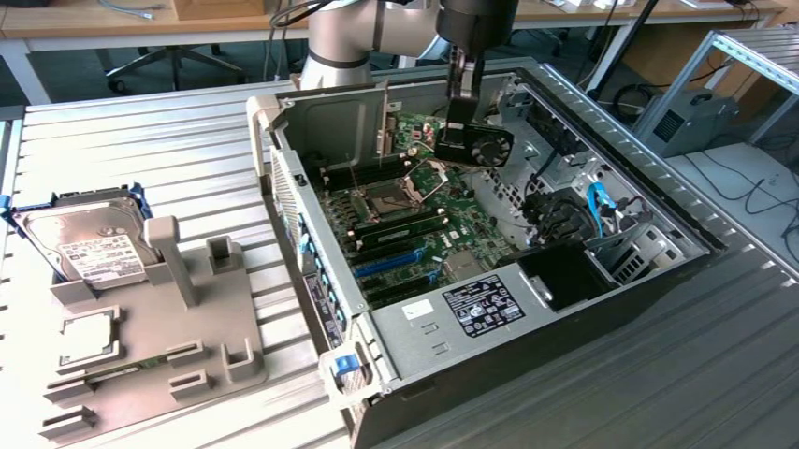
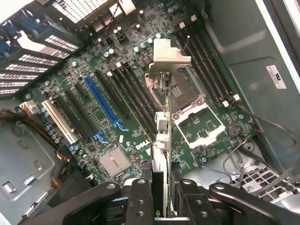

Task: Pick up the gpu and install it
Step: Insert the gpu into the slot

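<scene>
The gpu (image 1: 476,145) is a thin dark card with a small black fan, and it hangs inside the open computer case (image 1: 661,210) above the green motherboard (image 1: 413,215). My gripper (image 1: 459,94) comes down from above and is shut on the card's upper edge. In the wrist view I see the gpu (image 2: 165,136) edge-on between my fingers (image 2: 140,199), its silvery bracket (image 2: 168,56) at the far end. My gripper (image 2: 164,208) holds it over the empty CPU socket (image 2: 187,93), to one side of the long blue slot (image 2: 105,105).
A grey fixture (image 1: 187,318) at the exterior view's left holds a silver hard drive (image 1: 88,243) and a small square CPU chip (image 1: 85,337). Case walls, drive bays (image 1: 574,271) and blue cables (image 1: 600,210) surround the motherboard. Memory slots (image 2: 206,61) lie beside the socket.
</scene>
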Motion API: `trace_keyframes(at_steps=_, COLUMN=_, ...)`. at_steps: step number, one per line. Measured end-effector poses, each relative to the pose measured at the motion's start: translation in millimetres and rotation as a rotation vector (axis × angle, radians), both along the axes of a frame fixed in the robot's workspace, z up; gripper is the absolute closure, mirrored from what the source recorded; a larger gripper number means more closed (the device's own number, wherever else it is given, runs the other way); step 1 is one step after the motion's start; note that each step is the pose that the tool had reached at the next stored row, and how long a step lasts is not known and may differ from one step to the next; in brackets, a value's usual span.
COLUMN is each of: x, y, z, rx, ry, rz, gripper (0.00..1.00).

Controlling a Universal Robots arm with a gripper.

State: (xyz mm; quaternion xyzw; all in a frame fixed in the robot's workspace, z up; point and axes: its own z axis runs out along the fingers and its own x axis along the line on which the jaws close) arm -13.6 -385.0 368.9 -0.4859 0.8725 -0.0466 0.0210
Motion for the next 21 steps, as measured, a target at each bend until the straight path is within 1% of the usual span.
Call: trace_keyframes(at_steps=21, x=0.0, y=0.0, z=0.0, rx=-0.0041, ry=0.0, rz=0.065, gripper=0.74)
